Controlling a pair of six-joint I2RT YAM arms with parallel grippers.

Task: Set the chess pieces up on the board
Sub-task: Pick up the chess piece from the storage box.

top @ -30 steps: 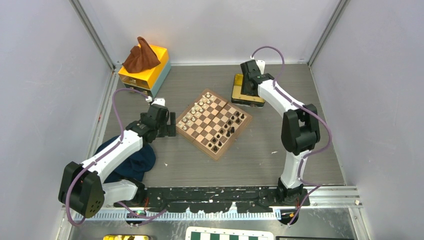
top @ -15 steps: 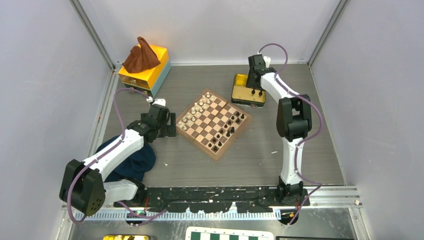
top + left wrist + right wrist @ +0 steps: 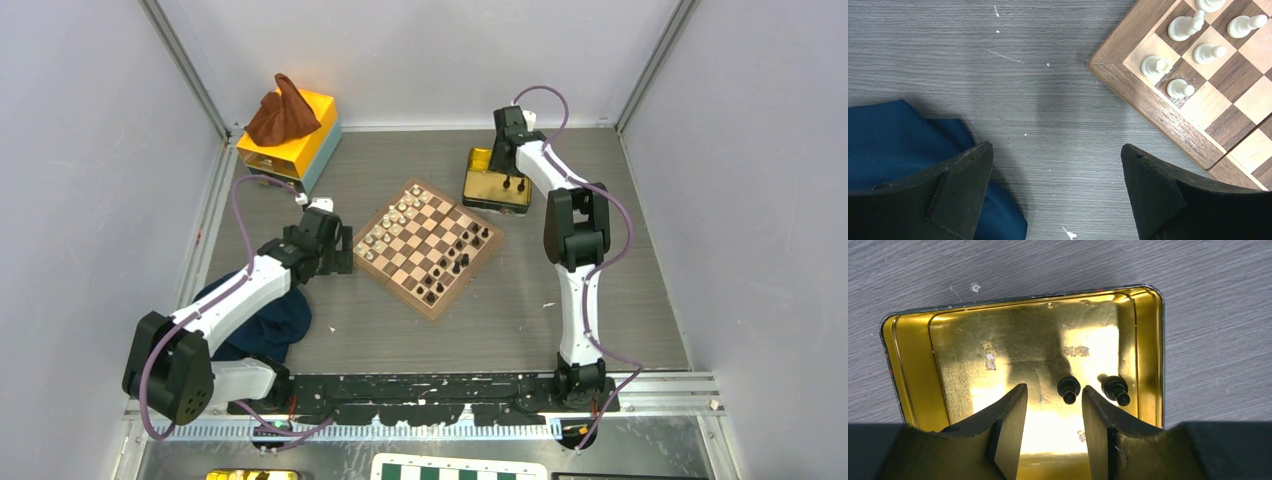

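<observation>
- Swinging in over the gold tin [image 3: 913, 365] at the far right of the counter [image 3: 1048, 75], the right tool [image 3: 1053, 388] now hovers above it, jaws narrowly parted and empty.
- Two black chess pieces [image 3: 1068, 389] lie in the tin's right part, one just beyond the gap, so a pick looks next.
- The left tool [image 3: 1055, 147] has barely shifted: wide, empty, just left of the board [image 3: 1148, 107], where the rest stand along the right side.
</observation>
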